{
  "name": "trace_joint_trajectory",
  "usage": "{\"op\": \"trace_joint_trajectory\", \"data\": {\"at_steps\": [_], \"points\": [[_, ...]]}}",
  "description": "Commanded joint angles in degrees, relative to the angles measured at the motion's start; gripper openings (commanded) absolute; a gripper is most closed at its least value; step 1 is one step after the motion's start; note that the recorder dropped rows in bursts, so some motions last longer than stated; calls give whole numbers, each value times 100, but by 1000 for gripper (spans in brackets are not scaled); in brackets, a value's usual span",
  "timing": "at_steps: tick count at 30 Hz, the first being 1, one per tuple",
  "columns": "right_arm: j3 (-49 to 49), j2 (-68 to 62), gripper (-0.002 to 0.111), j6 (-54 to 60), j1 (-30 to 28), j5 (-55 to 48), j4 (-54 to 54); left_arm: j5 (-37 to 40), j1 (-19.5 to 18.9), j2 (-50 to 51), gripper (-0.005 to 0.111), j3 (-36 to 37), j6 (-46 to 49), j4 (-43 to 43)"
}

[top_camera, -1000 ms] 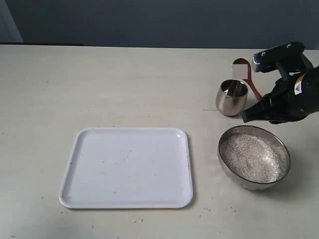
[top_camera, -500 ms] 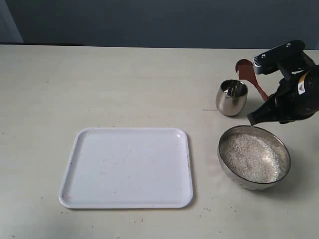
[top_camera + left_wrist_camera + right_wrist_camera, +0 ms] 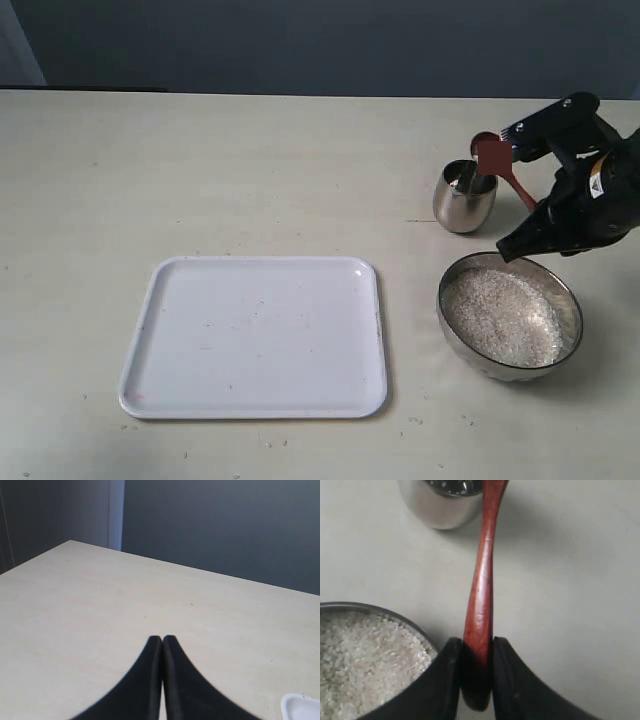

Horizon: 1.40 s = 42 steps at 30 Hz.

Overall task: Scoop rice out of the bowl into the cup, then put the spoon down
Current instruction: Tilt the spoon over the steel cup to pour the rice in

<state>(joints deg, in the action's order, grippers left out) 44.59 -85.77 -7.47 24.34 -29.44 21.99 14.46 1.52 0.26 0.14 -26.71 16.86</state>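
Note:
My right gripper [image 3: 522,235] [image 3: 477,645] is shut on the handle of the reddish-brown wooden spoon [image 3: 497,163] [image 3: 481,580]. The spoon's small oval bowl hangs tilted over the rim of the steel cup [image 3: 465,195] [image 3: 442,502], which stands on the table behind the wide steel bowl [image 3: 510,315] [image 3: 395,617]. White rice [image 3: 500,315] [image 3: 365,660] fills the wide bowl, and a few grains show inside the cup. My left gripper [image 3: 162,639] is shut on nothing, above bare table, and is out of the exterior view.
A white rectangular tray [image 3: 255,335] lies on the table left of the bowl, with a few stray grains on it; its corner [image 3: 302,705] shows in the left wrist view. The beige table [image 3: 200,170] reaches a dark wall behind.
The spoon has tilted and come a little lower by the cup's rim, and the rice in its bowl is gone. The right arm shifted slightly right. Nothing else moved.

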Motion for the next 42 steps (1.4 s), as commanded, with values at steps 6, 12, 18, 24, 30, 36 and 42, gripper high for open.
{"op": "trace_joint_trajectory", "data": {"at_steps": [6,12,18,24,30,36,42], "points": [[35,-31,-1,3,-30,116,325,-74,30,-26,1,-14,-16,41],[35,-31,-1,3,-30,114,564,-74,30,-26,1,-14,-16,41],[35,-31,-1,-8,-19,89,653,-74,30,-26,1,-14,-16,41],[35,-31,-1,-8,154,19,966,-74,30,-26,1,-14,-16,41],[35,-31,-1,-48,272,-63,1106,-74,30,-26,1,-14,-16,41],[35,-31,-1,-232,272,-156,1356,-74,30,-26,1,-14,-16,41],[35,-31,-1,-326,272,-216,1534,-74,30,-26,1,-14,-16,41]]}}
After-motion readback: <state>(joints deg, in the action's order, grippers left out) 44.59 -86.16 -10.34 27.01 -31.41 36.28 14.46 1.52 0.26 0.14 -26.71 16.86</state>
